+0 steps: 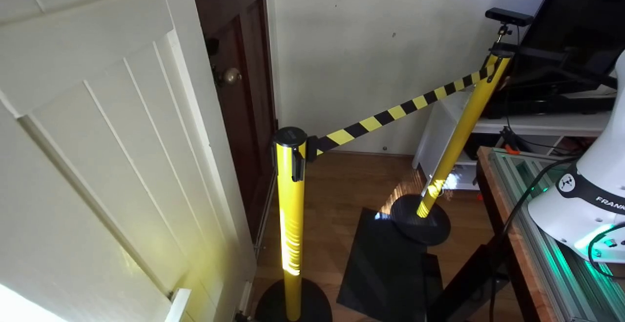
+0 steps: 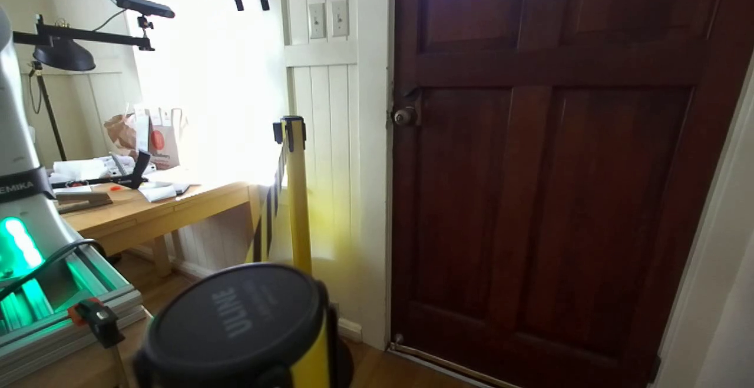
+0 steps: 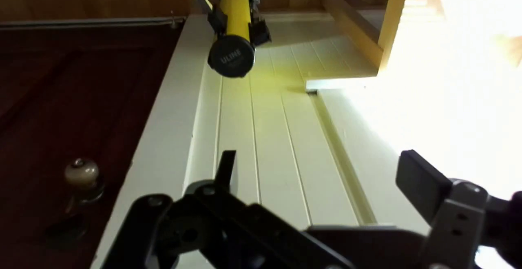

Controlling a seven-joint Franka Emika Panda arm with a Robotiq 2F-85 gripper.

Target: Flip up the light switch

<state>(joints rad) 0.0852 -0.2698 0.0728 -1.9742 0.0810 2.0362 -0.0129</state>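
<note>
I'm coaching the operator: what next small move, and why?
Probably ease the open black gripper toward the two white rectangular light switches: in an exterior view it hangs to their left in the picture, and the wrist view shows neither.

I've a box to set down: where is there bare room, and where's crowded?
Bare floorboards show, in an exterior view, between the brown door, pale wall, black mat and nearer yellow stanchion. Crowded: the wooden desk, bearing papers and a paper bag.

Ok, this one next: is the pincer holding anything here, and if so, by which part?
Nothing is held. In the wrist view the pincer is open, its fingers well apart, with only background, such as the white panelling, visible between them.
</note>
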